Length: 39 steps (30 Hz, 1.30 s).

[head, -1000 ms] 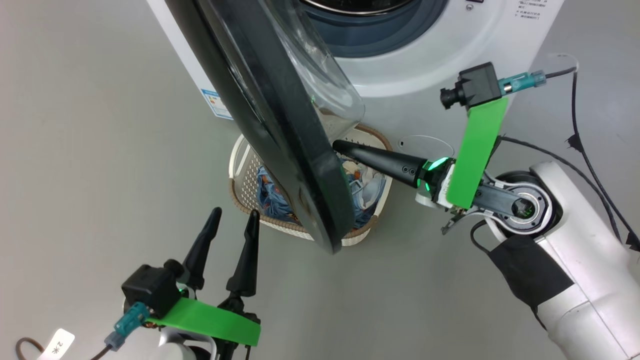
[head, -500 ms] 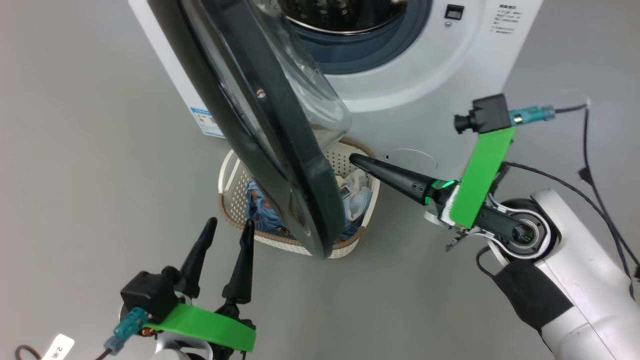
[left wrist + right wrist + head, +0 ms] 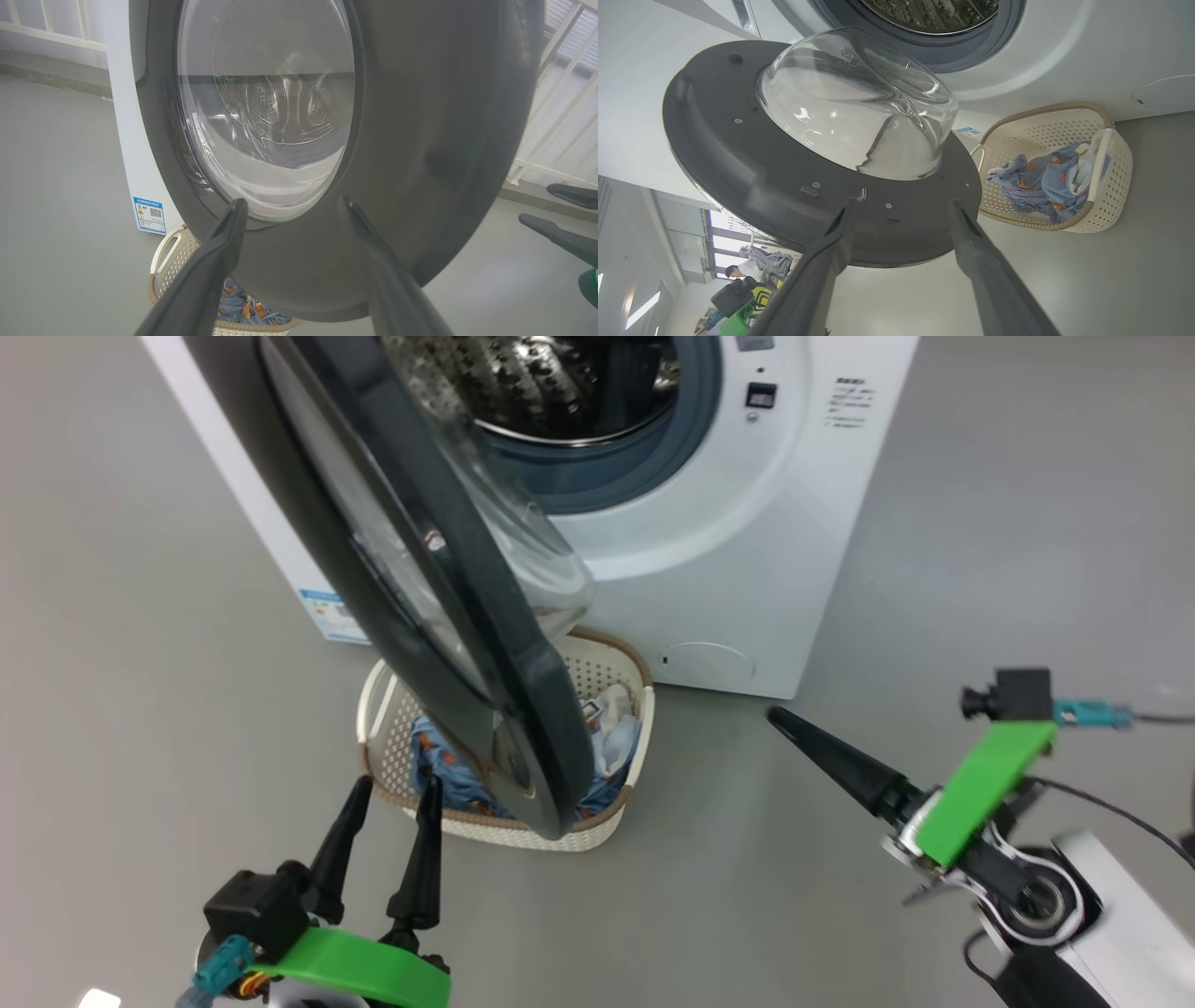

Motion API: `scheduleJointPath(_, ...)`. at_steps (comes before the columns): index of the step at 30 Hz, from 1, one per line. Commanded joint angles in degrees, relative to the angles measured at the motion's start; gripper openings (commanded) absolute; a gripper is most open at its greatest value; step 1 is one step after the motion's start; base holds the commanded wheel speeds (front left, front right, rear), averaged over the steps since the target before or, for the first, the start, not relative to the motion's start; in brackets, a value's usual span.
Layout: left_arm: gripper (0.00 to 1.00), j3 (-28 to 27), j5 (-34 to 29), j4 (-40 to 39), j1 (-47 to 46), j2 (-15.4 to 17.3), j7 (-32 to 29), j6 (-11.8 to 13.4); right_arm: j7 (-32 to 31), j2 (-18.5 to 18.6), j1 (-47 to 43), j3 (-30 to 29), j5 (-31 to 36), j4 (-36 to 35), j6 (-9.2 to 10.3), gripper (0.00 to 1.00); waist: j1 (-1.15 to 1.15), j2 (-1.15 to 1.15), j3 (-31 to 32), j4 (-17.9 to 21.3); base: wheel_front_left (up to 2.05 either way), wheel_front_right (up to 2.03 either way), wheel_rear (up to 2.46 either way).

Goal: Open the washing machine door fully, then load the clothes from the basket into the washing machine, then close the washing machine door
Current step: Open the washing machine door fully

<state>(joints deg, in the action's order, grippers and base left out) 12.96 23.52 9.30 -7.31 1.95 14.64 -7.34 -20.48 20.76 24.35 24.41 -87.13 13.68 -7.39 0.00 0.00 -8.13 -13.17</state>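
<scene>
The washing machine [image 3: 747, 569] stands with its steel drum [image 3: 541, 383] exposed. Its black-rimmed door [image 3: 439, 607] hangs swung out over the cream basket [image 3: 523, 835], hiding the basket's middle. Blue bear-print clothes [image 3: 448, 775] lie inside the basket. My left gripper [image 3: 395, 786] is open just in front of the basket, facing the door's outer face [image 3: 420, 140]. My right gripper [image 3: 780, 717] is open and holds nothing, on the floor side right of the basket. From there it looks at the door's inner side [image 3: 738, 154], the glass bowl [image 3: 859, 102] and the clothes [image 3: 1045, 179].
Grey floor surrounds the machine. A blue label [image 3: 331, 611] is stuck low on the machine's left side. A white railing [image 3: 551, 140] runs behind it. A dark cable [image 3: 1120, 812] trails by my right arm. A person [image 3: 747, 268] is far off in the background.
The head camera has shifted, bringing more of the drum into view. My right gripper has drawn back from the door's edge and the basket, to the right. The left gripper stays open.
</scene>
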Motion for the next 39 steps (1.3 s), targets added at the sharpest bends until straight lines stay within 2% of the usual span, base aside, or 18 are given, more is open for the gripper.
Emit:
scheduleJointPath(1, 1.00, -2.27, -0.57, -1.06, -0.32, 0.93, 0.36, -0.13, 1.84, 1.17, -1.59, -0.01, 0.92, -1.07, -0.10, 1.00, 0.00, 0.00, 1.08, 1.54, 0.00, 0.00, 0.00)
scheduleJointPath(14, 1.00, -4.72, -1.54, -1.28, 1.91, 0.93, 0.36, -0.14, 15.87, 7.38, -5.58, 1.57, 6.40, 1.61, -0.10, 1.00, 0.00, 0.00, 2.16, 5.81, 0.00, 0.00, 0.00)
scheduleJointPath(18, 1.00, -5.13, -1.70, -1.08, 2.69, 0.93, 0.36, -0.14, 22.72, 9.99, -5.65, 5.10, 9.76, 4.04, -0.10, 1.00, 0.00, 0.00, 2.36, 7.06, 0.00, 0.00, 0.00)
scheduleJointPath(25, 1.00, -5.43, -1.62, -1.21, 2.59, 0.93, 0.36, -0.14, 29.86, 12.86, -5.25, 10.16, 11.06, 8.10, -0.10, 1.00, 0.00, 0.00, 2.24, 7.87, 0.00, 0.00, 0.00)
scheduleJointPath(33, 1.00, -5.64, -1.87, -1.06, 2.71, 0.93, 0.36, -0.14, 34.42, 14.17, -4.43, 12.35, 10.47, 13.49, -0.10, 1.00, 0.00, 0.00, 2.55, 8.25, 0.00, 0.00, 0.00)
scheduleJointPath(39, 1.00, -5.79, -2.05, -1.00, 2.86, 0.93, 0.36, -0.14, 35.42, 14.49, -3.77, 11.68, 15.67, 15.22, -0.10, 1.00, 0.00, 0.00, 2.75, 8.35, 0.00, 0.00, 0.00)
